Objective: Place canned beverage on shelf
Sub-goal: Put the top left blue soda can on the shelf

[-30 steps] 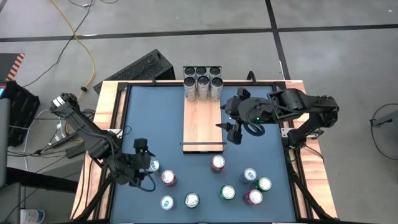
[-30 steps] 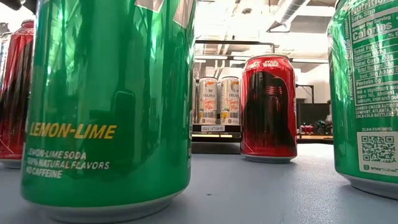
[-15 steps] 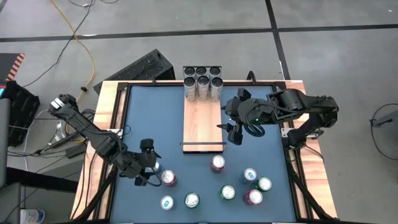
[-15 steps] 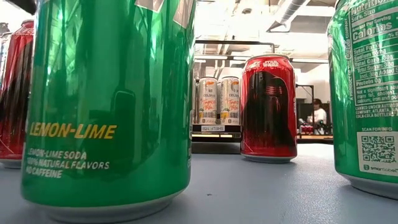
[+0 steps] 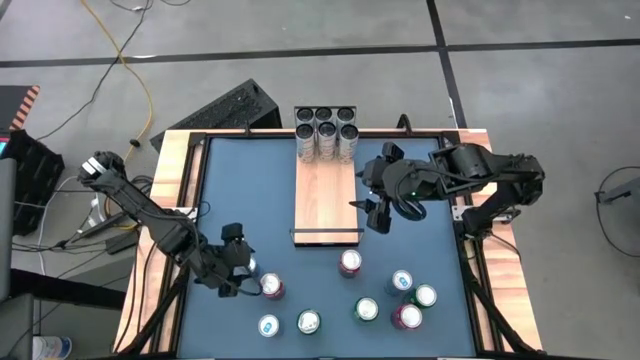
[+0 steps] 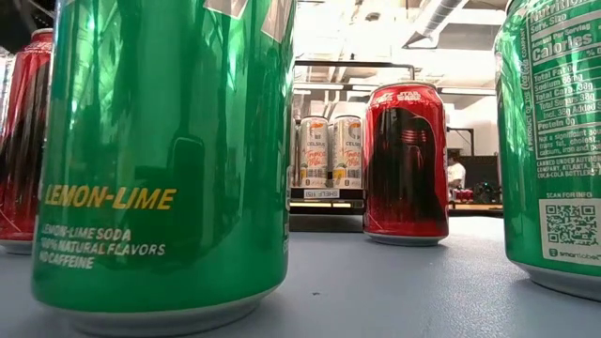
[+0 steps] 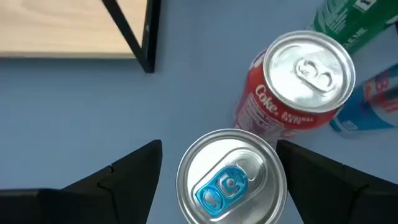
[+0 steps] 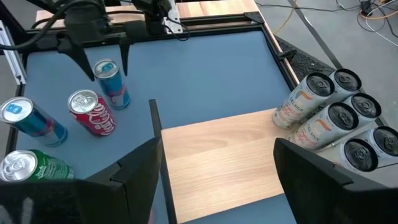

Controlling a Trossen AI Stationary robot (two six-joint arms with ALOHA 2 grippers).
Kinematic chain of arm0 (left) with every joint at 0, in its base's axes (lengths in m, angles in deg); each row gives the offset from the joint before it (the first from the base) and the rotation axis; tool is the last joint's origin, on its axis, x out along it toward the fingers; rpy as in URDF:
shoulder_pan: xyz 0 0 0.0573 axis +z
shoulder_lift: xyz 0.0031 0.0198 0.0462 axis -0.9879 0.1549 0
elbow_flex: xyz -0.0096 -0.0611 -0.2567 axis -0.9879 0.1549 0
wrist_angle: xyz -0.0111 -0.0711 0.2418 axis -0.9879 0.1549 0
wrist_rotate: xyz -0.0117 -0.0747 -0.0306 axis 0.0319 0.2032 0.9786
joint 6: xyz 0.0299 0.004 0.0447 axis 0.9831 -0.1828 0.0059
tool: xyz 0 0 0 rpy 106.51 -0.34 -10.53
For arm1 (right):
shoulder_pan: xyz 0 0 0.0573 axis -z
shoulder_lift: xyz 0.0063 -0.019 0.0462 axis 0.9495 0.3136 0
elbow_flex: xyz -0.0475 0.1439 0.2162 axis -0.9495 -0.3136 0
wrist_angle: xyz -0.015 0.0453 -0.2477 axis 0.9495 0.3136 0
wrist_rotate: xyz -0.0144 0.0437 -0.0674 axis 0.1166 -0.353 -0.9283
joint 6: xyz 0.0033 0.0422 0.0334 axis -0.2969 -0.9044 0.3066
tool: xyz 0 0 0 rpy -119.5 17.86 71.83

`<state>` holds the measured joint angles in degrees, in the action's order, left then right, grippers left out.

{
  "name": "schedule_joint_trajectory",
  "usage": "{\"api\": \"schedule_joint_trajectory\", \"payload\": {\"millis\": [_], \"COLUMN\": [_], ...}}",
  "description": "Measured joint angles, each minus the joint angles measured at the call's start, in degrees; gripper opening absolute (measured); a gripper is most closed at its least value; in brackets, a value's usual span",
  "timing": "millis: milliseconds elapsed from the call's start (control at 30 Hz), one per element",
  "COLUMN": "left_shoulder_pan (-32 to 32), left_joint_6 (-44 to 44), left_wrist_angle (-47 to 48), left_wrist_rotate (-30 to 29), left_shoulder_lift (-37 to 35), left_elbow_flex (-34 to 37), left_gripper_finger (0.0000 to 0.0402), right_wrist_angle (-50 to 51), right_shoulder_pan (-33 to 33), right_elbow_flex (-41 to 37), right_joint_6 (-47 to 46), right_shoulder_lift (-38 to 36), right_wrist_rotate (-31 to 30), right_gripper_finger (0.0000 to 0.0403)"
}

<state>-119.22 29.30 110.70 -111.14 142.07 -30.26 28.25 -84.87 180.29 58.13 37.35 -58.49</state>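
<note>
Left wrist view gives you the left gripper [image 7: 217, 180] with fingers spread either side of the blue-tabbed can [image 7: 230, 180], standing upright on the blue table [image 7: 186, 93] just beside a red Coke can [image 7: 292, 93]. Your target is probably stiff-walled but smooth and slippery — take it mid-body, square across its width, not at the rim. If full it will likely feel weighty, so squeeze firmly. Your shelf [image 5: 325, 195] lies well apart, six cans [image 5: 326, 135] at its far end. Right gripper [image 5: 376, 212] hovers open beside the shelf.
</note>
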Motion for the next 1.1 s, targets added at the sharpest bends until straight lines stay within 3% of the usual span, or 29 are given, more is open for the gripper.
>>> {"api": "schedule_joint_trajectory", "payload": {"millis": [233,433,600,867,1100], "left_shoulder_pan": [-0.7,-0.6,-0.6,1.6,6.2], "left_joint_6": [-4.5,-5.3,-5.3,4.2,18.0], "left_wrist_angle": [3.3,4.3,4.3,4.3,8.7], "left_wrist_rotate": [-1.5,1.1,1.5,6.7,9.0], "left_shoulder_lift": [0.0,0.0,0.0,0.0,0.0], "left_elbow_flex": [0.0,0.0,0.0,-5.4,-14.6], "left_gripper_finger": [0.0286,0.0225,0.0225,0.0225,0.0225], "right_wrist_angle": [0.3,0.3,0.3,-0.2,-0.4], "right_shoulder_pan": [0.0,0.0,0.0,0.1,1.8], "right_elbow_flex": [0.0,0.0,0.0,0.0,0.0], "right_joint_6": [0.0,0.1,1.1,5.7,12.3], "right_shoulder_lift": [0.0,0.0,0.0,-1.1,-2.1], "right_wrist_rotate": [0.0,0.0,0.0,0.1,0.4], "right_gripper_finger": [0.0296,0.0296,0.0296,0.0296,0.0296]}}
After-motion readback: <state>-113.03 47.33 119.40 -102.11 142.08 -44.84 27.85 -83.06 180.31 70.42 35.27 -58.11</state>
